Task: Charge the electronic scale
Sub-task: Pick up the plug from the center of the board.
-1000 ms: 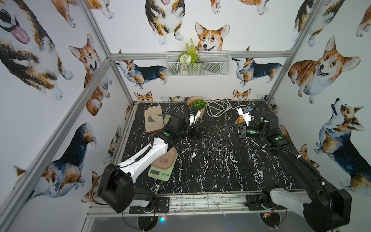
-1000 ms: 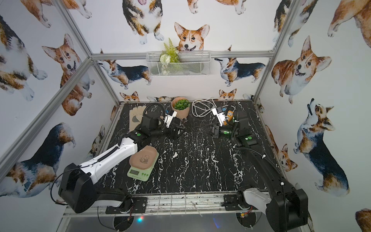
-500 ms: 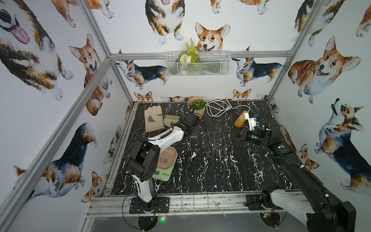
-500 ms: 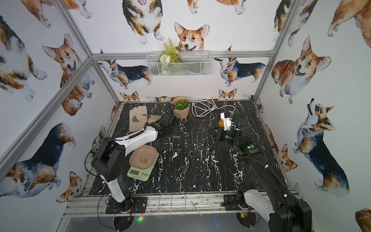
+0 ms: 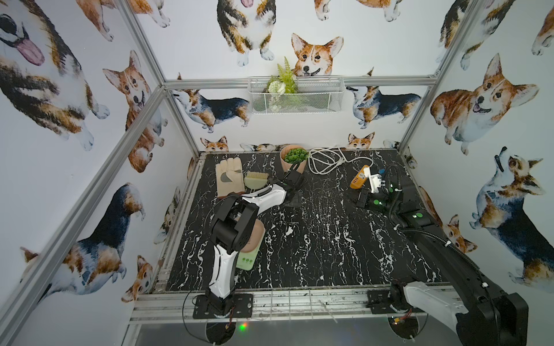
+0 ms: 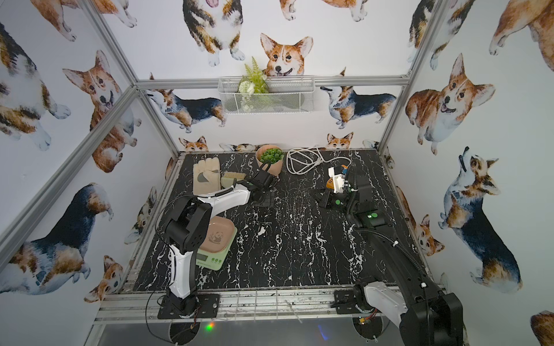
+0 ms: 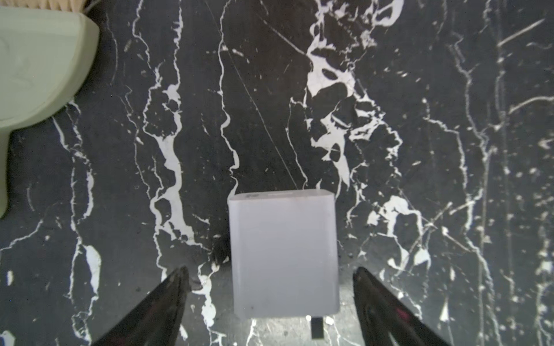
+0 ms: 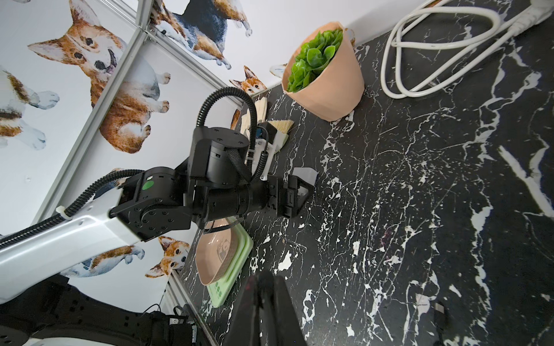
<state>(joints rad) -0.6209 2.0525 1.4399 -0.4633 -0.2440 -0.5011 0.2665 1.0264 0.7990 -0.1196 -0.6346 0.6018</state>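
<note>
The electronic scale (image 6: 217, 239), pale green with a pinkish-tan panda tray, lies at the front left of the table. It also shows in the right wrist view (image 8: 224, 254), and the left arm hides part of the electronic scale (image 5: 250, 257) in a top view. My left gripper (image 7: 272, 287) is low over the table's middle back, open, with a white charger block (image 7: 283, 254) between its fingers and a gap on each side. In both top views the left gripper (image 5: 292, 199) (image 6: 265, 199) sits in front of the potted plant. My right gripper (image 8: 265, 280) (image 5: 361, 197) is shut and empty.
An orange power strip (image 5: 359, 181) lies at the back right beside a coiled white cable (image 5: 325, 161). A potted plant (image 5: 293, 158), a work glove (image 5: 229, 176) and a pale-green brush (image 5: 256, 181) (image 7: 39, 66) sit along the back left.
The left arm has folded up, its elbow now raised over the scale, and its jaws stand wider. The right wrist has shifted a little toward the right side.
</note>
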